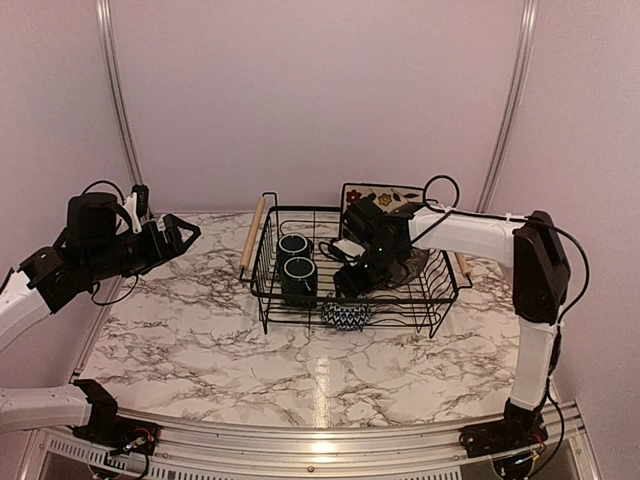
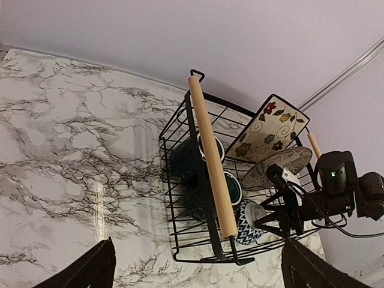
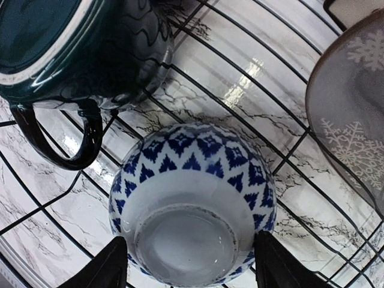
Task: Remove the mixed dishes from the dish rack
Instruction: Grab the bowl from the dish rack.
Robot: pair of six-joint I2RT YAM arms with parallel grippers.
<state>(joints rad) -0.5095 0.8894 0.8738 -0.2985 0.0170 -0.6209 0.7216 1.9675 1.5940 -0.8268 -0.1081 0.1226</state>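
The black wire dish rack (image 1: pixel 262 262) stands mid-table. Inside are two dark teal mugs (image 1: pixel 293 246) (image 1: pixel 299 281), a blue-white patterned bowl (image 1: pixel 348 316) lying bottom-up at the front, a grey plate (image 1: pixel 408 266) and a square floral plate (image 1: pixel 378 196) leaning at the back. My right gripper (image 1: pixel 352 284) reaches into the rack. In the right wrist view it (image 3: pixel 191 270) is open, its fingers (image 3: pixel 105 270) straddling the bowl (image 3: pixel 192 198), with a mug (image 3: pixel 78 42) and the grey plate (image 3: pixel 354 120) alongside. My left gripper (image 1: pixel 186 232) is open and empty, left of the rack.
The rack's wooden handles (image 1: pixel 251 236) (image 2: pixel 210 156) run along its short sides. The left wrist view shows the floral plate (image 2: pixel 270 126), the grey plate (image 2: pixel 279 168), the bowl (image 2: pixel 247 221) and marble tabletop (image 2: pixel 72 150). Walls close the back and sides.
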